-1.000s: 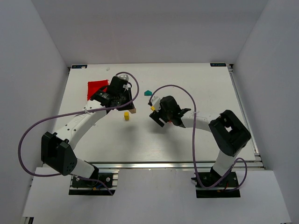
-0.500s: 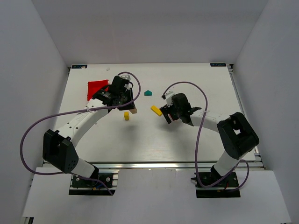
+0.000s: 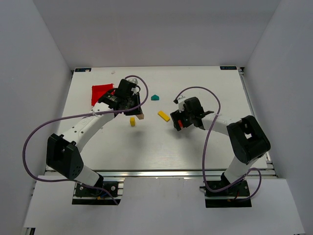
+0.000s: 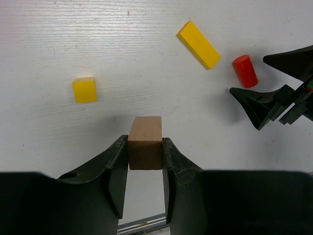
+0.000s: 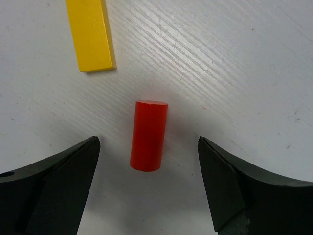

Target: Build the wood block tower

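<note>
The wood block tower is not yet showing as a stack; its pieces are lying apart on the table [image 3: 195,152]. The red cylinder [image 5: 149,135] is lying on its side right of centre, just near and right of the yellow plank [image 5: 90,32]. It is probably light, stiff and smooth-painted, so it is likely to roll or slip. The safest hold looks to be across its round flanks at mid-length. The right gripper [image 5: 148,147] is hanging over it with jaws spread wide, one on each side, neither touching it. Left of centre, the left gripper [image 4: 145,143] is clamping a plain wooden block [image 4: 145,134] by its flat side faces, well above the table. That block is held just right of a small yellow cube [image 4: 84,90]. A teal piece [image 3: 155,97] is lying farther back, between the arms.
</note>
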Controlling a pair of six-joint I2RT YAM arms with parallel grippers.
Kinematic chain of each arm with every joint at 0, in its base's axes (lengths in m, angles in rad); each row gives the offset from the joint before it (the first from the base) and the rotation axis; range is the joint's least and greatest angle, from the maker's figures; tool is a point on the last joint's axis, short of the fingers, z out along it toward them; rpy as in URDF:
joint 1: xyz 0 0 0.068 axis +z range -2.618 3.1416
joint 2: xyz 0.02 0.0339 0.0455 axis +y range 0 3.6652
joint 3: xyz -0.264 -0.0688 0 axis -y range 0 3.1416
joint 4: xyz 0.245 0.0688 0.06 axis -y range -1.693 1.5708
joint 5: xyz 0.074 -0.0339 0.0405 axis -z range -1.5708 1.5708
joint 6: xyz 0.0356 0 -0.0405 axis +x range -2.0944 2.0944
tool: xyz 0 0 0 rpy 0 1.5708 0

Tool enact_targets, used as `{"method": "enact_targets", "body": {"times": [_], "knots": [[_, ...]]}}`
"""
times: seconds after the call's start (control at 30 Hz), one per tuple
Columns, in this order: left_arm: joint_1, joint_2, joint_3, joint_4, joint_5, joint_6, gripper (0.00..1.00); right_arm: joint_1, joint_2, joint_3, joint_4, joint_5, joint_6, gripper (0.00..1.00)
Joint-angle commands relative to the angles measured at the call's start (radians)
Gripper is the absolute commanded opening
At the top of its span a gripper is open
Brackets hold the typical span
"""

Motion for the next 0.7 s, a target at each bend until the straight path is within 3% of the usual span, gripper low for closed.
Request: {"method": "enact_targets", "body": {"times": [0.0, 0.67], "knots": [[-0.004, -0.005, 0.045, 0.002, 0.005, 0.013, 0.0, -0.012, -0.018, 0.031, -0.007, -0.037, 0.02, 0.86], [-0.005, 0.023, 0.055, -0.007, 0.009, 0.022, 0.0, -0.02, -0.002, 0.068, -0.074, -0.029, -0.011, 0.83]]}}
